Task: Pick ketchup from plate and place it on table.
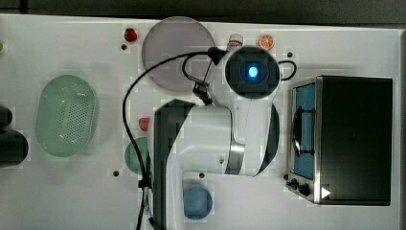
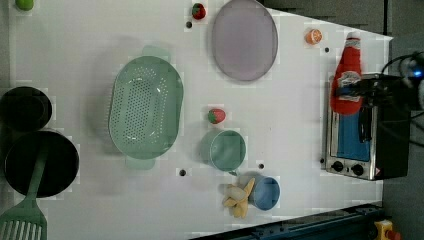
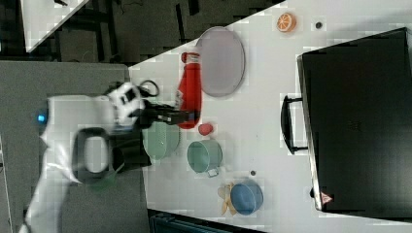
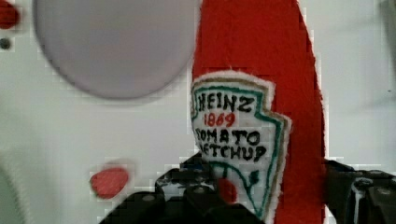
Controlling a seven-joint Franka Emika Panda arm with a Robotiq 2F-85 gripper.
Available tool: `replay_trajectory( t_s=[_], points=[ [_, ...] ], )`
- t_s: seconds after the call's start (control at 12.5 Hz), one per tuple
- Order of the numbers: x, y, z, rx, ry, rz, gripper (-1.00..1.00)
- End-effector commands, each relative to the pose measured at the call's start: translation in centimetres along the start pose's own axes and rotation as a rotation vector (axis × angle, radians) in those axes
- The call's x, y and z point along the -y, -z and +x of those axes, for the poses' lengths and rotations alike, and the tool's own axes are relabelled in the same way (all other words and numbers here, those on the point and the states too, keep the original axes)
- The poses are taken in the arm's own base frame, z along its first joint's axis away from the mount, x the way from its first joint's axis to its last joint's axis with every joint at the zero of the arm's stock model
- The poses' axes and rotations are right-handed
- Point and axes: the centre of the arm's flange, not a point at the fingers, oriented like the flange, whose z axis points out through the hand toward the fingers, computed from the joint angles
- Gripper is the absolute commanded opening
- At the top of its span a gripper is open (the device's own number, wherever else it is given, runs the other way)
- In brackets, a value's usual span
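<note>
Evenly and brightly lit from overhead; white bench (image 1: 72,43) close to washed out, with soft faint shadows hugging the pale green basket (image 2: 145,107) toward nine o'clock in the left view. Blocky compression patches ringing small items. Small blue glow on the arm's wrist (image 1: 252,72) in the top view. Dark, underexposed floor at ten o'clock in the right view. Soft focus in the wrist view, ketchup (image 4: 261,116) label readable yet fuzzy, gripper (image 4: 261,196) blurred at six o'clock.
</note>
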Motion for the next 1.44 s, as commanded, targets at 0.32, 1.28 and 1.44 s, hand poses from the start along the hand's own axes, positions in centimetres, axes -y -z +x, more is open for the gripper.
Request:
replay_trajectory(
  t_s=[0.32, 1.28, 1.44],
  points=[
    [-1.8, -11.6, -3.9, 0.044, -0.086, -0.013, 0.27],
    [-1.7, -17.6, -3.7, 0.018, -0.085, 0.004, 1.0],
    [-0.9, -13.4, -2.4, -0.058, -0.077, 0.025, 1.0]
  ],
)
